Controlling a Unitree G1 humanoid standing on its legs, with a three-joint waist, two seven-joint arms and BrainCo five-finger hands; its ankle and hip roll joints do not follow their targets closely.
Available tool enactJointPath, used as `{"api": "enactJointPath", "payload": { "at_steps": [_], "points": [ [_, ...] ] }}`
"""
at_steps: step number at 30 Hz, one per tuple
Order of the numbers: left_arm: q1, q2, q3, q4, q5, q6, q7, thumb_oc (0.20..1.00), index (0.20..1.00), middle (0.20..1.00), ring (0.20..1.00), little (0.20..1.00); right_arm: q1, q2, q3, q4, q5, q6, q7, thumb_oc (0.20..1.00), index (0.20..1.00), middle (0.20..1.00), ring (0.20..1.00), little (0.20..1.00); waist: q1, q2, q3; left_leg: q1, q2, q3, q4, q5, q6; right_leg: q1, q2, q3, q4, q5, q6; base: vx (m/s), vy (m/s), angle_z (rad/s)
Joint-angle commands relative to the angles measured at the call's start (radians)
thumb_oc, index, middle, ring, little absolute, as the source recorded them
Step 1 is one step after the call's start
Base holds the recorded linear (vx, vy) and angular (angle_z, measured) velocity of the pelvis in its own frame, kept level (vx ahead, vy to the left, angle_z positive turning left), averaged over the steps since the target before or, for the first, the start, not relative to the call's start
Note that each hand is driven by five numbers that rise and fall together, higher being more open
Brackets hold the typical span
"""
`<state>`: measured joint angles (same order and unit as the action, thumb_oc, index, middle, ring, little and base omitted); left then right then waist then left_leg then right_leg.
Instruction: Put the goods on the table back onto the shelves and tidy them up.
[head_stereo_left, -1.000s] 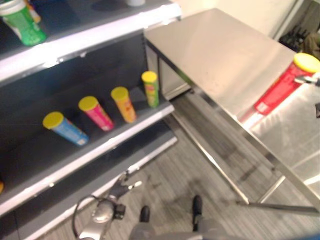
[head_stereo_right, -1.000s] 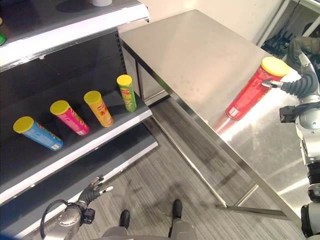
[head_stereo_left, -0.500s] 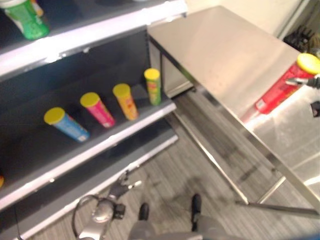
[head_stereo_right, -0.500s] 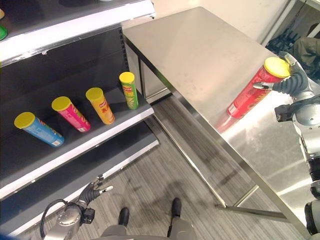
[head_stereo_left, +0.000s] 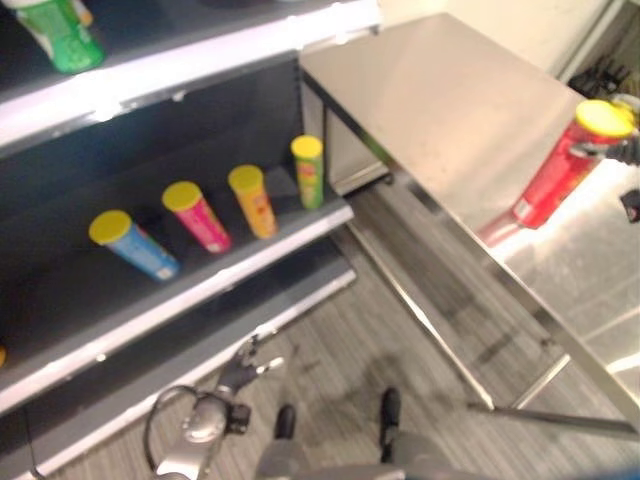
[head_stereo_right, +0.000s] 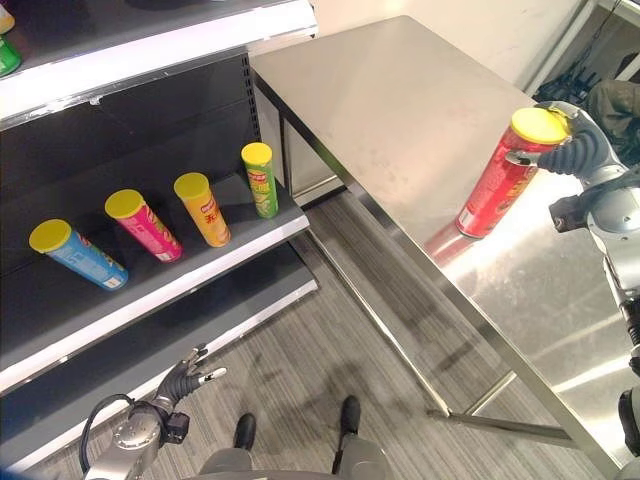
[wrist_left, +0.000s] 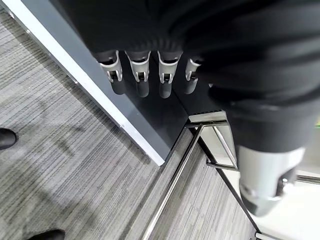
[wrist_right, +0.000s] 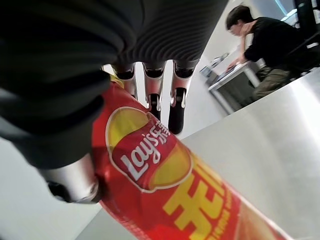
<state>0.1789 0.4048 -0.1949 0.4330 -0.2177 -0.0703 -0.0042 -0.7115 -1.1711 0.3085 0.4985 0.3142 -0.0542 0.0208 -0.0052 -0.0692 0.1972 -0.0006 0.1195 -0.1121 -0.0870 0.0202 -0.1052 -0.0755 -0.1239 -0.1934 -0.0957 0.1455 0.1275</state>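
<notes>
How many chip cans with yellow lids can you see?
5. Four stand in a row on the middle shelf: blue, pink, orange, green. The red can stands on the table, the right hand at its top.

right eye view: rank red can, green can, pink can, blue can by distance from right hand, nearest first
1. Red can: on the table, in the right hand.
2. Green can: shelf row, table end.
3. Pink can: mid-row.
4. Blue can: far end.

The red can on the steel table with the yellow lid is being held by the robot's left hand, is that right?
Not quite: the right hand holds the red can on the steel table, as the right eye view shows. The left hand hangs open beside the shelf.
</notes>
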Motion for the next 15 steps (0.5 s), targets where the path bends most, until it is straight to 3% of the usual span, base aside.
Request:
{"api": "enactJointPath", "payload": {
  "at_steps": [1, 6, 10, 12, 15],
  "points": [
    [-0.046, 0.081, 0.010, -0.040, -0.022, -0.056, 0.001, 1.000, 1.000, 1.000, 1.000, 1.000, -0.090, -0.043, 0.034, -0.039, 0.009, -0.046, -0.010, 0.200, 0.200, 0.200, 0.200, 0.200, 0.027, -0.053, -0.004, 0.009, 0.015, -0.002, 0.000, -0.068, -0.029, 0.098, -0.021, -0.047, 0.008, -0.154, 0.060, -0.01, -0.034, 0.12],
    [-0.043, 0.074, 0.021, -0.033, -0.023, -0.055, 0.005, 1.000, 1.000, 1.000, 1.000, 1.000, -0.025, -0.027, -0.055, -0.073, 0.003, -0.053, -0.040, 0.200, 0.200, 0.200, 0.200, 0.200, 0.029, -0.045, -0.007, 0.014, 0.019, -0.006, 0.000, -0.068, -0.032, 0.108, -0.018, -0.055, 0.008, -0.161, 0.056, 0.00, -0.016, 0.03],
    [-0.037, 0.055, 0.046, -0.035, -0.025, -0.050, 0.016, 1.000, 1.000, 1.000, 1.000, 1.000, 0.074, 0.004, -0.191, -0.171, -0.001, -0.071, -0.083, 0.200, 0.200, 0.200, 0.200, 0.200, 0.028, -0.035, -0.010, 0.017, 0.025, -0.013, 0.000, -0.067, -0.035, 0.118, -0.014, -0.063, 0.009, -0.168, 0.051, 0.00, -0.049, 0.07],
    [-0.022, 0.033, 0.078, -0.042, -0.032, -0.047, 0.023, 1.000, 1.000, 1.000, 1.000, 1.000, 0.144, 0.072, -0.338, -0.305, 0.022, -0.123, -0.142, 0.200, 0.200, 0.200, 0.200, 0.200, 0.037, -0.018, -0.016, 0.024, 0.037, -0.030, 0.000, -0.061, -0.043, 0.134, -0.005, -0.073, 0.013, -0.186, 0.040, 0.00, -0.097, 0.08],
    [-0.017, 0.031, 0.080, -0.043, -0.032, -0.046, 0.023, 1.000, 1.000, 1.000, 1.000, 1.000, 0.161, 0.089, -0.374, -0.337, 0.022, -0.132, -0.155, 0.200, 0.200, 0.200, 0.200, 0.200, 0.042, -0.014, -0.017, 0.026, 0.041, -0.039, 0.000, -0.060, -0.045, 0.140, -0.001, -0.079, 0.014, -0.193, 0.035, -0.01, -0.067, 0.16]
  ]
}}
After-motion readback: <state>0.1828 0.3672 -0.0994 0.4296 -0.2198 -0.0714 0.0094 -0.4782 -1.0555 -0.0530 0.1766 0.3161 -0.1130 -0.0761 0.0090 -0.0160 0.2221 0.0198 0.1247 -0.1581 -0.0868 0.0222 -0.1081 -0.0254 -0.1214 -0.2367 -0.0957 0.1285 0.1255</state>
